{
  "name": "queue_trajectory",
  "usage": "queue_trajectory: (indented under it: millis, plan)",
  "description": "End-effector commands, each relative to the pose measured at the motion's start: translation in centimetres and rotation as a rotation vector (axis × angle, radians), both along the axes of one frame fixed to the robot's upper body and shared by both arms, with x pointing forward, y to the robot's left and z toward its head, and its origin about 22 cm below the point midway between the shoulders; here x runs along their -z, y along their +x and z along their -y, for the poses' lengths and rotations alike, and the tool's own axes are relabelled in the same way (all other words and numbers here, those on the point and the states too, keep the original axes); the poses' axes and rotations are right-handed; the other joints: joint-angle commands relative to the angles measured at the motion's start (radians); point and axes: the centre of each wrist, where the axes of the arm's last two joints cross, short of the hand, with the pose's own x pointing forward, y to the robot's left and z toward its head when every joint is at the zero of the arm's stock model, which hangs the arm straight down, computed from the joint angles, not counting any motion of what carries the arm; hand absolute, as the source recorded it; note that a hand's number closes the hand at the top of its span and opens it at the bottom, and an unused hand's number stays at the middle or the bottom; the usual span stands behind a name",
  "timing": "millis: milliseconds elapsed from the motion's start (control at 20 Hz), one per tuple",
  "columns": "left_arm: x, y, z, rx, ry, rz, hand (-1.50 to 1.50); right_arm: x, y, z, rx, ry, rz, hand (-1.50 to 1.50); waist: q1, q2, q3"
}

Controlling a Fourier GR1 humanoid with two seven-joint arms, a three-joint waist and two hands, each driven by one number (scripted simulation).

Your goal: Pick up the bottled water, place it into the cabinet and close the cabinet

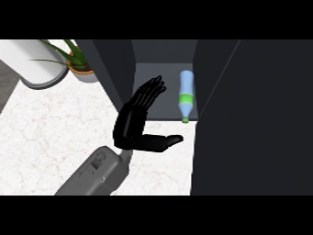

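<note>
A potted plant (pixel 77 59) stands at the far edge of the counter (pixel 43 133), just beside a white cylindrical object (pixel 33 59) at the far left corner. Both sit well apart from my work.

The cabinet (pixel 160 94) is open. Its left wall (pixel 111 73) and the dark door panel (pixel 260 114) on the right bound a narrow opening. The bottled water (pixel 186 95) lies on its side on the cabinet floor, near the right side, green cap towards me at the front edge.

The counter's white marbled top lies bare to the left of my forearm.

My left hand (pixel 137 120) stands upright at the cabinet's mouth, fingers (pixel 150 89) straight and pointing inward, thumb (pixel 167 140) out to the right. It is released, grasping nothing, and apart from the bottle. My right hand does not show.
</note>
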Motion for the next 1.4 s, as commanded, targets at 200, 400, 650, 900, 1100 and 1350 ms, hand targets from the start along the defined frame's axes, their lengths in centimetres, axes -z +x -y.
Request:
queue_trajectory:
  millis: [200,400,650,900,1100,1350]
  plan:
    - [1.1,-5.8,-3.6,0.009,-0.005,-0.041,1.5,-2.6,-0.4,0.1,-0.264,-0.167,-0.025,1.5,-0.001,0.001,-0.001]
    - [0.9,-7.5,-8.4,-0.027,-0.007,-0.054,-1.5,-3.4,-0.4,-0.1,-0.371,-0.18,-0.008,1.5,0.006,0.001,-0.001]
    - [-0.2,-8.7,-12.0,-0.11,-0.007,-0.037,-1.5,-4.8,-0.4,-0.8,-0.443,-0.23,0.094,1.5,-0.001,-0.005,-0.003]
    - [-1.4,-9.4,-14.4,-0.15,-0.053,-0.032,-1.5,-5.1,-0.7,-2.6,-0.565,-0.192,0.049,1.5,-0.001,-0.002,-0.005]
    - [-1.3,-11.1,-15.8,-0.159,-0.097,-0.076,-1.5,-5.5,-0.8,-3.2,-0.686,-0.177,0.059,1.5,0.001,-0.014,-0.008]
    - [-2.1,-12.1,-17.9,-0.177,-0.1,-0.076,-1.5,-6.1,-0.3,-3.6,-0.733,-0.244,0.083,1.5,0.026,-0.014,-0.012]
